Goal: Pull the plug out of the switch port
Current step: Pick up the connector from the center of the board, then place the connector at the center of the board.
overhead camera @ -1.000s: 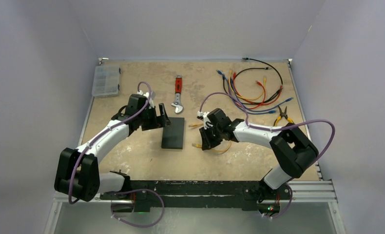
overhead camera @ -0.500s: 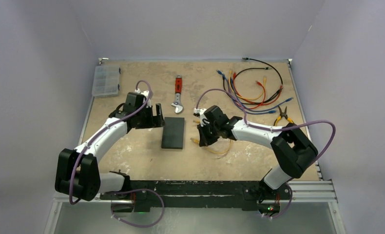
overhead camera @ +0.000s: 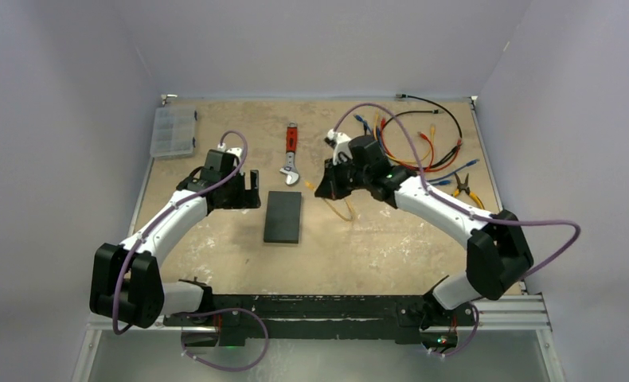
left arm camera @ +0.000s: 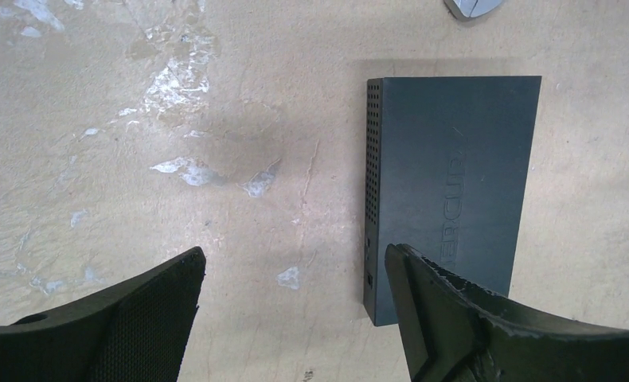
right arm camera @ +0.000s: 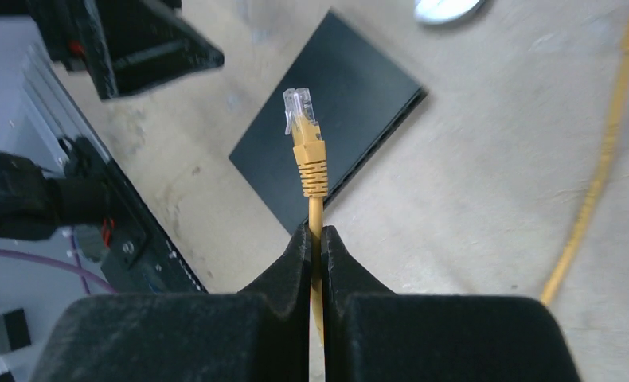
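Can't make out the port row on the flat matte black switch box [overhead camera: 283, 216] from any angle. The left wrist view only gives its lid and a perforated side wall, and a finger partly covers the lettering on the lid. The red-handled adjustable wrench [overhead camera: 291, 155] is cut down to a grey sliver at the top edge of both wrist views. From overhead the right claw [overhead camera: 328, 189] is just a dark lump, so its grip only reads from its own camera. It's clenched tight on the yellow cable [right arm camera: 311, 171] just behind the boot, with the clear plug [right arm camera: 297, 107] sticking up free in the air, out of the switch. The rest of that cable droops onto the sandy surface [overhead camera: 375, 247].

The switch lies flat mid-surface, at 6 o'clock from the wrench. The right arm stretches long towards 11 o'clock, putting its claw at 2 o'clock of the switch. The left arm bends in from the 7 o'clock corner. The left claw [left arm camera: 295, 267] is released, fingers spread wide with nothing between them, over bare surface at about 10 o'clock of the switch.
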